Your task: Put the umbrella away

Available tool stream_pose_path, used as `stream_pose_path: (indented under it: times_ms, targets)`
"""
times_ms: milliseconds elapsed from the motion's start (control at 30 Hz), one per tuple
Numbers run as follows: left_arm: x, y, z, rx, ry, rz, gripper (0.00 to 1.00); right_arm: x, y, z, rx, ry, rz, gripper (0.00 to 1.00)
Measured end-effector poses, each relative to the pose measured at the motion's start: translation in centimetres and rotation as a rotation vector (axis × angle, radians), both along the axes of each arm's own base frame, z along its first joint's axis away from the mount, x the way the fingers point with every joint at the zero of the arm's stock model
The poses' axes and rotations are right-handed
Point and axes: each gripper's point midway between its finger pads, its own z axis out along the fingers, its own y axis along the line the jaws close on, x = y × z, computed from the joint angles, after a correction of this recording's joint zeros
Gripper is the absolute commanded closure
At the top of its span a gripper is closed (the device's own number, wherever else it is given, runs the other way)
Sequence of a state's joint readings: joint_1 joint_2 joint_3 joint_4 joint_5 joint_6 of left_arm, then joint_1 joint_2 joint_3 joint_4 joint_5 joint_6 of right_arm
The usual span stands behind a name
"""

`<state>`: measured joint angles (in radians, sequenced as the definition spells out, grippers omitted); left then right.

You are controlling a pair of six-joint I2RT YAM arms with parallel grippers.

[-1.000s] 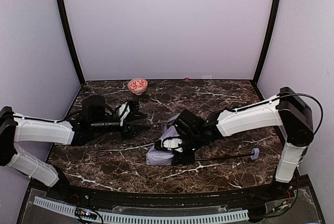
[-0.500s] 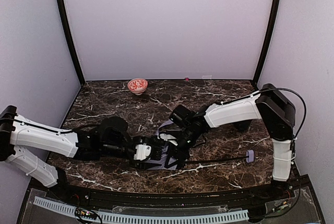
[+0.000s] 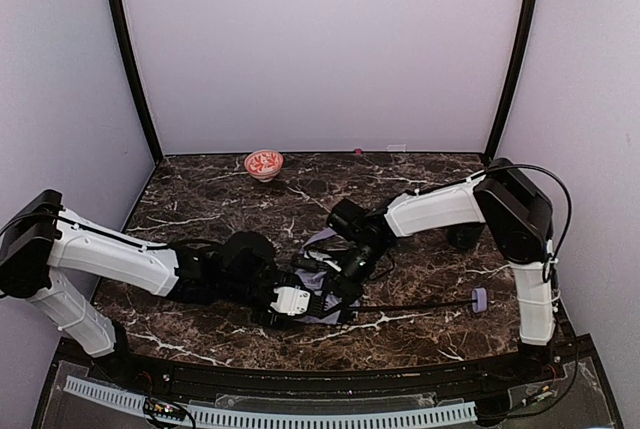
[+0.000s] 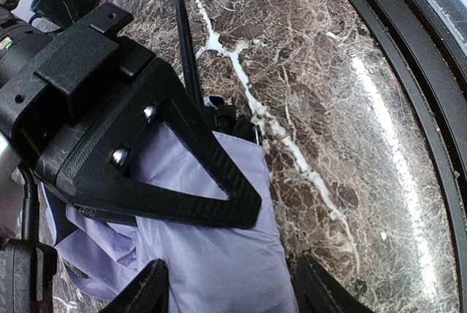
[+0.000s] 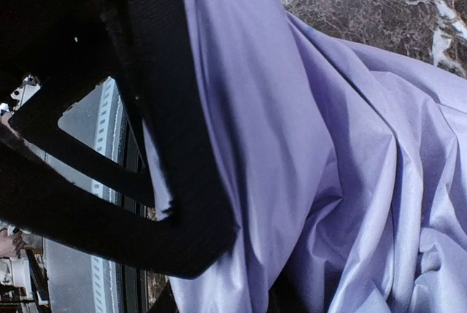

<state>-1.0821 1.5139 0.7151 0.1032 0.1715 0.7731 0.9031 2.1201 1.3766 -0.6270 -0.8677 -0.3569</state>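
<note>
The dark marble worktop point(image 3: 420, 199), brown with white veins, carried everything. Across it the left arm point(image 3: 120, 254) stretched low from the left edge toward the middle. The right arm point(image 3: 440, 211) reached in from the right to meet it there.

The umbrella point(image 4: 219, 254) lay on the worktop between them, near the front edge and a little left of centre. Its canopy was collapsed into a loose, rumpled heap of pale lavender fabric, smooth and faintly shiny, with soft folds running along it and dark creases where the layers tucked under. A thin black shaft point(image 3: 420, 305) ran out of the heap to the right, flat on the marble.

The right fingers point(image 5: 168, 182), black and triangular, lay on top of the heap and were clamped on a fold of the canopy. The left fingers point(image 4: 149, 291) stood apart, one on each side of the fabric at the near end of the heap.

A red patterned bowl point(image 3: 263, 163) sat well apart, near the back wall. The small lavender handle point(image 3: 479, 299) capped the far right end of the shaft.
</note>
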Motion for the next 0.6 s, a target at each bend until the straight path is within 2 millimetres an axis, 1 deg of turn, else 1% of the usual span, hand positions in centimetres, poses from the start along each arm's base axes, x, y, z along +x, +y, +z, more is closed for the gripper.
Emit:
stream_pose_path:
  times_ms: [167,233,400,467,533,600]
  targets:
    - [0.6,-0.2,-1.0,0.019,-0.007,0.025,0.4,0.0,-0.5,-0.1,-0.008,0.037,-0.01,0.77]
    - [1.0,-0.6,-1.4,0.029,-0.008,0.035,0.41,-0.1,-0.7,0.0,-0.01,0.05,-0.013,0.74]
    - [1.2,-1.4,-2.0,0.05,0.023,0.044,0.46,0.0,-1.1,0.0,-0.027,0.068,-0.024,0.61]
    - [1.1,-1.7,-2.4,0.066,0.053,0.043,0.49,0.0,-1.3,0.0,-0.035,0.072,-0.032,0.5]
    - [0.9,-2.0,-2.8,0.085,0.088,0.041,0.54,0.2,-1.7,0.2,-0.048,0.076,-0.054,0.46]
    - [0.8,-2.4,-3.1,0.096,0.113,0.04,0.56,0.5,-2.2,0.5,-0.06,0.06,-0.082,0.44]
